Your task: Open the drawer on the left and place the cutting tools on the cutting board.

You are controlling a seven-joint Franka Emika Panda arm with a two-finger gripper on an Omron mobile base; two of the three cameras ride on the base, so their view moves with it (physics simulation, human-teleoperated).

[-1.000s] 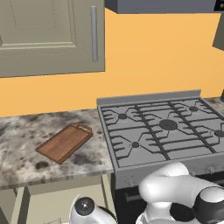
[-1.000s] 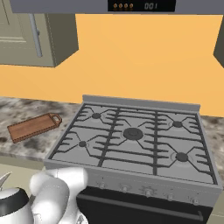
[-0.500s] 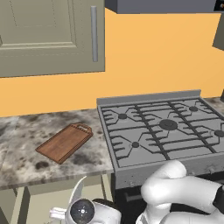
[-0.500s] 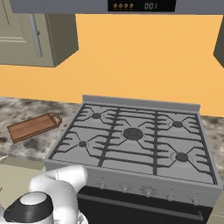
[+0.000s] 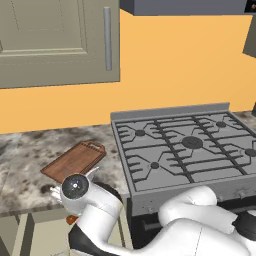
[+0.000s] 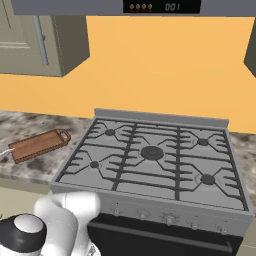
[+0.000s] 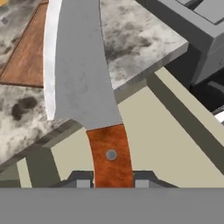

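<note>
Rising from between the two dark fingertips (image 7: 83,182), the reddish-brown-handled knife (image 7: 83,87) is clamped by its handle in the gripper (image 7: 109,183), its broad silver blade reaching up past the marbled counter edge (image 7: 144,41) toward the cutting board (image 7: 26,52). Below the counter edge the hand view shows the open drawer (image 7: 175,144) with its beige floor, which the right base view shows only in part. One knife and one board are visible. From the left base view the cutting board (image 5: 75,161) lies on the counter left of the stove (image 5: 185,150), with the arm's white wrist just in front of it; the right base view shows the board (image 6: 39,145) left of the stove (image 6: 155,160).
</note>
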